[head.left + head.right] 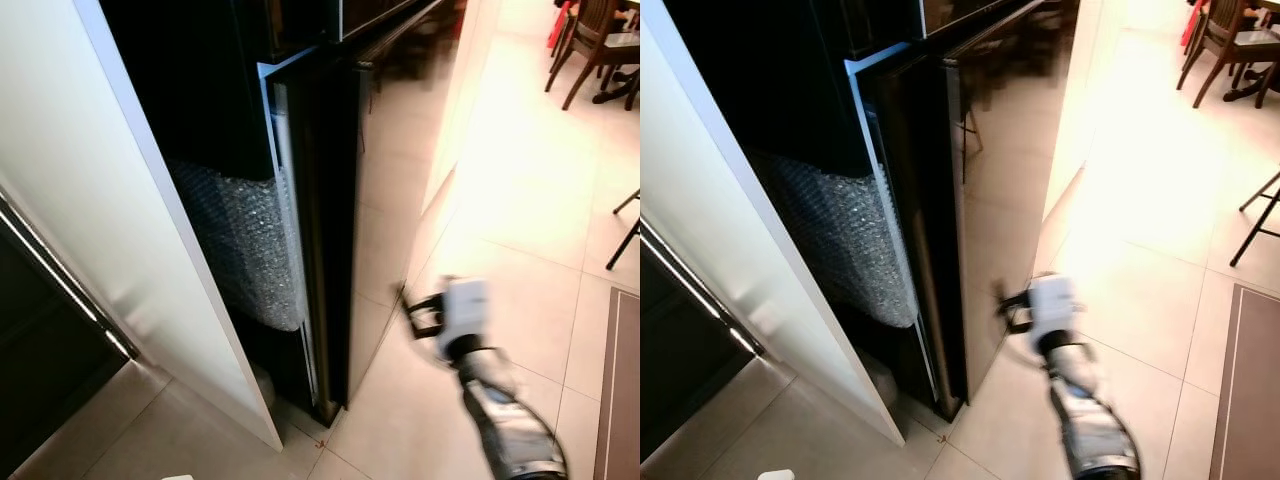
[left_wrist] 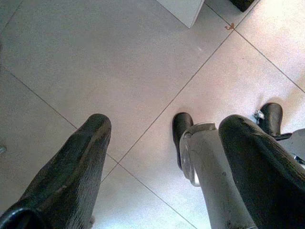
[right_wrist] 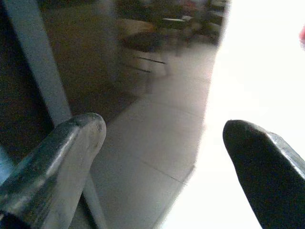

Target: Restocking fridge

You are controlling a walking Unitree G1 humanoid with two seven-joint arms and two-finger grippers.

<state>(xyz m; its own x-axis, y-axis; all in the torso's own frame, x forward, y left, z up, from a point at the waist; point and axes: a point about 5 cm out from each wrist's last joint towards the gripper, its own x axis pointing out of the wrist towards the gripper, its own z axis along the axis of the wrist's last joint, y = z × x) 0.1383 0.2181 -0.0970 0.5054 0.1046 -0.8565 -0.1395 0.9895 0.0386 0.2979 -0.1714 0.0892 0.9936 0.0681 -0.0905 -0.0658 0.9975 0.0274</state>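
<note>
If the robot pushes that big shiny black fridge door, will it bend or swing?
The glossy black fridge door looks like a tall flat panel, so it probably stays stiff and swings on its hinge. Its mirror-like face may be slippery for the right gripper, whose jaws are open close beside it. The bubble wrap sheet on the fridge's outer side looks soft and would likely crumple.

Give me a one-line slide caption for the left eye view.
Right tool open beside the glossy black fridge door, which stands ajar, with bubble wrap showing on the fridge's outer side.
</note>
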